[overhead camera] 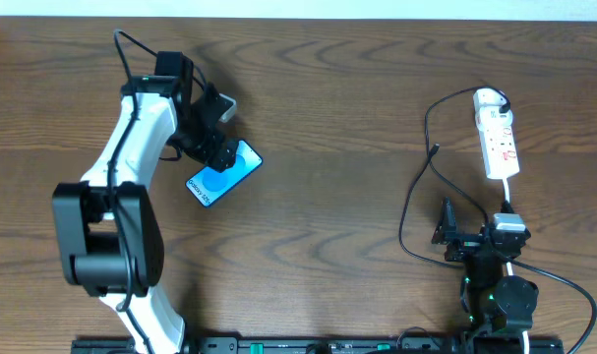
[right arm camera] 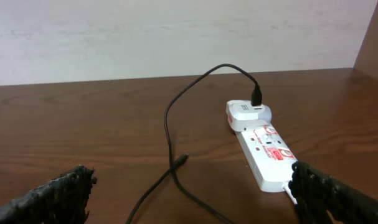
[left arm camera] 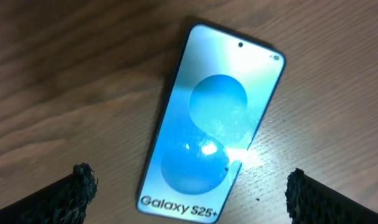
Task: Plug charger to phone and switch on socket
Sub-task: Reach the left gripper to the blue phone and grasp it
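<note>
Phone (overhead camera: 224, 173) (left arm camera: 213, 124) flat on the table (overhead camera: 328, 98), screen up and lit, set at a slant in the left half. The left gripper (overhead camera: 217, 147) (left arm camera: 192, 199) hovers over its lower end, fingers spread wide to either side of the "Galaxy S25+" text; it is not touching the phone.

The socket (overhead camera: 497, 138) (right arm camera: 266, 155) lies at the far right, well apart from the phone. A white adapter (overhead camera: 489, 98) (right arm camera: 245, 113) sits at its far end. From it the charger (overhead camera: 413, 197) (right arm camera: 170, 124) arcs left and loops over the wood. Its tip (overhead camera: 435, 150) (right arm camera: 181, 160) rests on the table left of the socket, unplugged.

The right gripper (overhead camera: 446, 231) (right arm camera: 195, 199) is near the cable loop, fingers apart and holding nothing.
</note>
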Robot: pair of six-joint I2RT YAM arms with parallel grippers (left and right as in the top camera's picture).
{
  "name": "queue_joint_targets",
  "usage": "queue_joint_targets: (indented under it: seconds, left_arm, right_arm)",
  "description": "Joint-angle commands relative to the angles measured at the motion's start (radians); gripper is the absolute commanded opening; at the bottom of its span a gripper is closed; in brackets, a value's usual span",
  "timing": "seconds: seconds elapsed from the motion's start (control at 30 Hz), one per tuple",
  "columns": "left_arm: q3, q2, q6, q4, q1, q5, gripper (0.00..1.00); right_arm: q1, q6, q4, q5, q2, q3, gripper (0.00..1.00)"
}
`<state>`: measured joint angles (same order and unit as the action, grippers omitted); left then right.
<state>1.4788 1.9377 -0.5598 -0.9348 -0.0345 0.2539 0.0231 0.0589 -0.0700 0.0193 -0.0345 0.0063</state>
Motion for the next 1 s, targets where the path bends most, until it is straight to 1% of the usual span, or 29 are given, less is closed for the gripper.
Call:
queue_joint_targets:
  seconds: [0.0,0.17,0.27,0.37,0.5,0.67,0.77,0.83,0.87,0.93,0.97]
  left_arm:
    - [0.011,0.068,-0.028,-0.004,-0.002,-0.019,0.99]
    - [0.010,0.128,-0.032,-0.003,-0.024,-0.020,0.99]
    - [-0.015,0.132,-0.039,0.014,-0.064,-0.079,1.00]
    - [-0.071,0.133,-0.039,0.075,-0.108,-0.141,0.99]
    - [-0.129,0.133,-0.039,0.146,-0.111,-0.196,0.99]
    - [-0.147,0.134,-0.038,0.156,-0.111,-0.187,0.99]
    - [-0.147,0.134,-0.038,0.156,-0.111,-0.153,0.96]
    - [-0.147,0.134,-0.038,0.156,-0.111,-0.150,0.87]
    - [-0.147,0.134,-0.038,0.155,-0.111,-0.150,0.79]
    - [-0.147,0.134,-0.029,0.156,-0.111,-0.150,0.76]
    - [-0.147,0.134,-0.023,0.156,-0.111,-0.150,0.73]
  right_arm:
    - [0.005,-0.008,-0.004,0.005,0.004,-0.001,0.99]
    - [0.005,-0.008,-0.004,0.005,0.004,-0.001,0.99]
    - [0.005,-0.008,-0.004,0.005,0.004,-0.001,0.99]
    - [0.005,-0.008,-0.004,0.005,0.004,-0.001,0.99]
    - [0.005,-0.008,-0.004,0.005,0.004,-0.001,0.99]
    - [0.005,-0.008,-0.004,0.005,0.004,-0.001,0.99]
    - [0.005,-0.008,-0.004,0.005,0.004,-0.001,0.99]
    - [0.005,-0.008,-0.004,0.005,0.004,-0.001,0.99]
    - [0.005,-0.008,-0.004,0.005,0.004,-0.001,0.99]
    - [0.005,-0.008,-0.004,0.005,0.004,-0.001,0.99]
    - [0.005,-0.008,-0.004,0.005,0.004,-0.001,0.99]
